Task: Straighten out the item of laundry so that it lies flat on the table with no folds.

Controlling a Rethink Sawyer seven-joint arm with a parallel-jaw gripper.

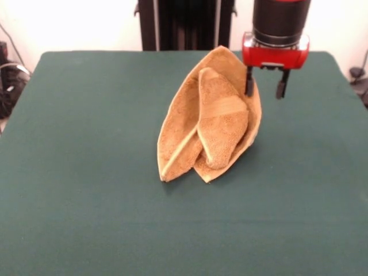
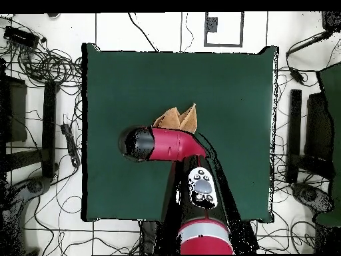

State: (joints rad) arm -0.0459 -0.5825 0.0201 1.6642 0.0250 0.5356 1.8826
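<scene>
1. One towel [image 1: 210, 115] concerns us, golden-orange and bunched into a folded heap a little toward 1 o'clock of the tabletop's middle in the front view, its near tips resting on the green cloth and its far part rising toward 12 o'clock.
2. Two or three layers overlap there: a long flap with a woven band lies over a wider sheet, and a narrow fold runs down toward 7 o'clock.
3. Judging from that stacking, a pinch taken through the heap would likely catch several layers together, so a pull would drag the bundle across the tabletop [image 1: 86, 190] without opening it.
4. Dragging toward 3 o'clock could also carry the cloth near the tabletop's edge, though much green surface lies bare on every side.
5. Beyond the heap, at about 1 o'clock from it, the tool [image 1: 265, 86] hangs with its two dark fingers parted and empty; the inner finger appears at or just against the towel's raised far edge, and I cannot tell whether it touches.
6. A descent from there may only snag that edge and fold it further.
7. From overhead the red arm [image 2: 170, 143] covers most of the towel, which hides the layers from that camera.
</scene>
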